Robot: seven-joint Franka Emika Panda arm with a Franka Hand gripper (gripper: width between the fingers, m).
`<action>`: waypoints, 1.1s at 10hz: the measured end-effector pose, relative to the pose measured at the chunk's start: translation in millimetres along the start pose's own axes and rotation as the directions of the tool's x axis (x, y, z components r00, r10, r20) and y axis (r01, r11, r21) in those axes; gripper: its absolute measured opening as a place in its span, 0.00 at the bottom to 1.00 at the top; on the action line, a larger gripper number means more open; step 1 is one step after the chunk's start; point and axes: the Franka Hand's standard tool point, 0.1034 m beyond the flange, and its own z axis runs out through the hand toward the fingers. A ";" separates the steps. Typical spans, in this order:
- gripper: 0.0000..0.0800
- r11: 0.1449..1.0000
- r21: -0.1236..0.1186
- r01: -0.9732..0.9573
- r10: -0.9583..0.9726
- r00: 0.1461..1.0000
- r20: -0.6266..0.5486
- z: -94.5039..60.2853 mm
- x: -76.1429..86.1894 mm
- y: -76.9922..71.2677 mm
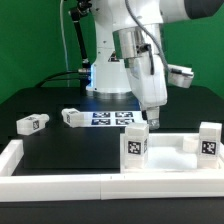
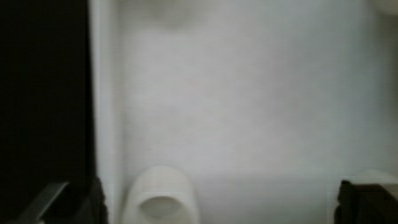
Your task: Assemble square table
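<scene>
The white square tabletop [image 1: 168, 160] lies at the front of the exterior view's right, with two white tagged legs standing on it, one [image 1: 135, 145] toward the exterior view's left and one [image 1: 208, 140] toward its right. Two loose tagged legs [image 1: 32, 123] [image 1: 72, 116] lie on the black table at the left. My gripper [image 1: 155, 121] hangs low over the tabletop's far edge, between the standing legs. In the wrist view the blurred white tabletop [image 2: 231, 90] fills the picture. A rounded white part with a dimple [image 2: 160, 203] shows between my dark fingertips [image 2: 54, 202]. My gripper [image 2: 212, 205] is open and empty.
The marker board [image 1: 112, 117] lies behind the gripper, near the robot base [image 1: 110, 75]. Low white border strips [image 1: 12, 155] [image 1: 60, 187] run along the front and the exterior view's left. Black table shows beside the tabletop in the wrist view [image 2: 39, 90].
</scene>
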 end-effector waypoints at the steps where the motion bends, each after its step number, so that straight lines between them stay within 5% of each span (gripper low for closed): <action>1: 0.81 1.000 -0.006 0.000 0.000 1.000 -0.012 9.1 7.3 12.1; 5: 0.81 0.996 -0.073 -0.056 0.055 0.998 -0.012 39.9 -15.8 31.0; 8: 0.77 0.996 -0.070 -0.059 0.058 0.998 -0.016 39.8 -13.1 31.0; 9: 0.54 0.996 -0.070 -0.059 0.058 0.998 -0.016 39.8 -13.0 31.1; 10: 0.54 0.996 -0.070 -0.059 0.058 0.998 -0.016 39.8 -13.0 31.0; 11: 0.29 0.996 -0.071 -0.059 0.058 0.998 -0.016 39.9 -13.0 31.2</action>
